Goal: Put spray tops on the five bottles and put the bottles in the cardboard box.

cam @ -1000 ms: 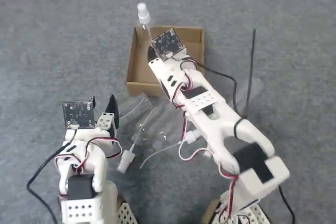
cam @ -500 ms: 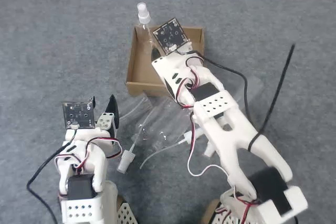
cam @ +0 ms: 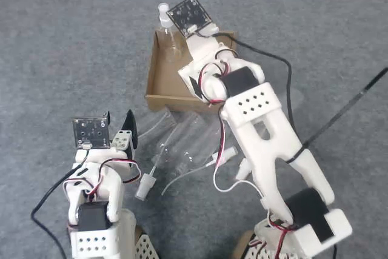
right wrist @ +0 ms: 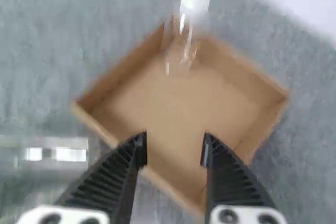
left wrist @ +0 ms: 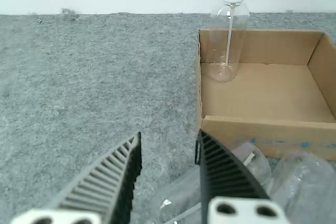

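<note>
Right gripper [right wrist: 174,138], open and empty, hung over the cardboard box [right wrist: 210,114] near one upright capped bottle [right wrist: 181,50], which a careless sweep could perhaps topple; left gripper [left wrist: 169,140] open, empty.

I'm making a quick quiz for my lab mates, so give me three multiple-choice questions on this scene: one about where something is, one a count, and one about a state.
1. Where is the bottle with the spray top relative to the cardboard box?
A. Standing in a corner of it
B. Lying in front of it
C. Leaning on its outside

2. How many bottles are inside the box?
A. Five
B. Three
C. One

3. The right gripper is:
A. Shut on a bottle
B. Open, holding nothing
C. Shut on a spray top

Answers:
1. A: it stands upright in the box's far corner.
2. C: that bottle alone is inside.
3. B: its fingers are apart with nothing between them.
</note>
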{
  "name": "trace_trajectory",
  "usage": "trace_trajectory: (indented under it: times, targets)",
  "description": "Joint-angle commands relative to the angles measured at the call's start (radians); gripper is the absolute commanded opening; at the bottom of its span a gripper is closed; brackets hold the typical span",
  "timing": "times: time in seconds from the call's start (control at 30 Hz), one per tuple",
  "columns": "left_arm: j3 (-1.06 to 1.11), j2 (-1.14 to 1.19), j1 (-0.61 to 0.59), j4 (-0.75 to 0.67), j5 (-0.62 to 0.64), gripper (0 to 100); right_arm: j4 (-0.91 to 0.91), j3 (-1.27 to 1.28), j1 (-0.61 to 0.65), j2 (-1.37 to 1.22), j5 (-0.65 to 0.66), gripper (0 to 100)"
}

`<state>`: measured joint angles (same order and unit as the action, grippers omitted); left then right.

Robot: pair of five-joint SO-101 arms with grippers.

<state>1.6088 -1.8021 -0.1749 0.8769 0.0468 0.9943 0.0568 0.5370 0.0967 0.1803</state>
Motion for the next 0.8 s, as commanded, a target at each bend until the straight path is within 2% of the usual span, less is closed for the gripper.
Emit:
trace_trajectory:
  times: [0.0, 0.3, 0.43, 0.77]
  targets:
    - [0.002, -0.015, -0.008, -0.034, -0.058, 16, 0.059, -0.086, 0.005, 0.018, 0.032, 12.4]
    - [0.012, -0.015, -0.009, -0.06, -0.06, 16, 0.248, -0.089, 0.01, 0.019, 0.239, 12.4]
    - [0.005, -0.015, -0.083, -0.071, -0.057, 16, 0.357, -0.089, 0.028, 0.028, 0.353, 12.4]
    - [0.012, -0.015, -0.132, -0.109, -0.055, 16, 0.545, -0.083, 0.074, 0.156, 0.396, 12.4]
